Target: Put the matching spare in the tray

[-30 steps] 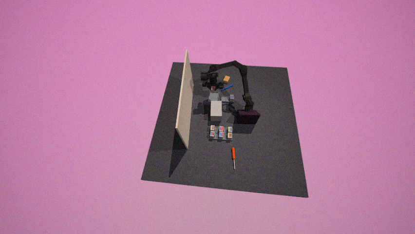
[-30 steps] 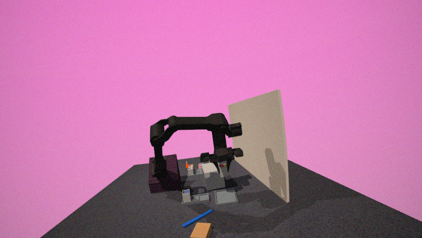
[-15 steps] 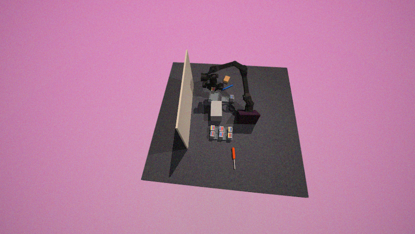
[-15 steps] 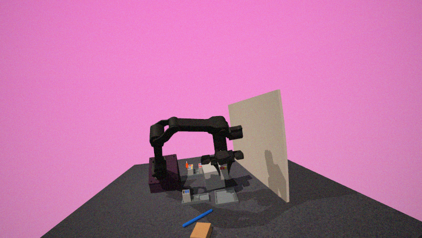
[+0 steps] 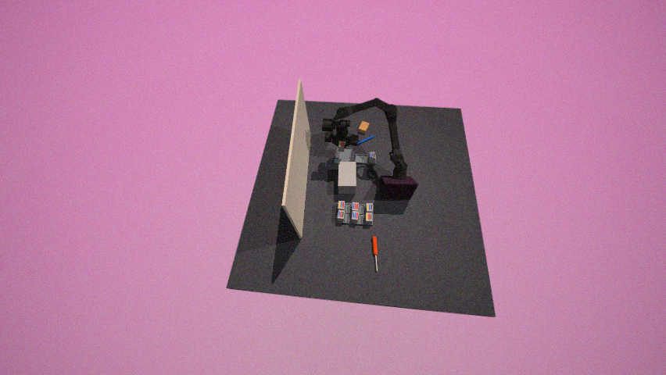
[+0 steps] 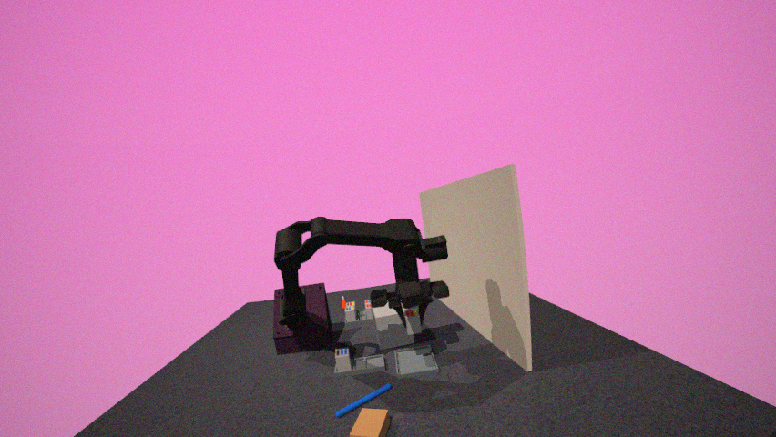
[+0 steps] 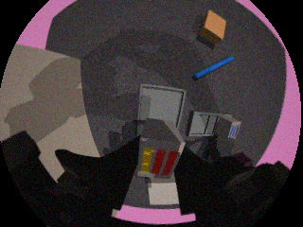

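Note:
My gripper [image 5: 342,142] [image 6: 413,324] [image 7: 157,139] is shut on a grey spare with one yellow and two red bars [image 6: 413,326] [image 7: 160,163]. The spare is held upright in the air near the tray [image 5: 348,155] [image 6: 415,360] [image 7: 166,101], on its pale-box side in the wrist view. The tray looks empty where it shows. More spares with coloured bars [image 5: 355,206] [image 6: 350,306] stand in a rack beyond the pale box. A unit with blue bars [image 5: 371,155] [image 6: 342,358] [image 7: 232,128] stands at one end of a small slotted holder [image 5: 361,158] [image 6: 371,362] [image 7: 201,124]. No printed back can be read.
A pale box [image 5: 347,173] [image 7: 163,193] stands close to the tray. A tall beige panel [image 5: 294,158] [image 6: 477,260] [image 7: 47,104] rises beside the work area. A blue rod [image 5: 366,139] [image 6: 362,401] [image 7: 214,68], an orange block [image 5: 363,126] [image 6: 371,421] [image 7: 212,27] and a screwdriver [image 5: 374,245] lie around.

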Robot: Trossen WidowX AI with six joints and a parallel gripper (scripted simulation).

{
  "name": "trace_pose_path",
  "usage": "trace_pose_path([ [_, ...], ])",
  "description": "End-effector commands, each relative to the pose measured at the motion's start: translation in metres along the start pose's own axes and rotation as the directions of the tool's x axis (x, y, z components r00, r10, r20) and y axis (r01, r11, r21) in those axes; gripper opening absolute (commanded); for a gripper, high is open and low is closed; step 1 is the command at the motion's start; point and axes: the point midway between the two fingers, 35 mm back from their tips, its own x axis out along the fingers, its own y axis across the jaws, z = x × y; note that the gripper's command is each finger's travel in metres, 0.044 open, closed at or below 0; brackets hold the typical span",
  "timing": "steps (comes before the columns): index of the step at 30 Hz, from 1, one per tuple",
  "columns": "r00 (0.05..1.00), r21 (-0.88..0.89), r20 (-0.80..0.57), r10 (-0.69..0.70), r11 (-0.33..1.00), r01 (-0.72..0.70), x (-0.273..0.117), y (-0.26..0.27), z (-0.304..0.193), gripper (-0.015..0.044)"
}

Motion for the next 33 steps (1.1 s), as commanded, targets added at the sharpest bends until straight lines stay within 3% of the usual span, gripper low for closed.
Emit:
trace_pose_path([
  [1, 1.000, -0.006, -0.001, -0.003, 1.000, 0.003, 0.005, -0.001, 0.000, 0.0000],
  [33, 1.000, -0.006, 0.001, -0.002, 1.000, 0.002, 0.031, -0.002, 0.001, 0.0000],
])
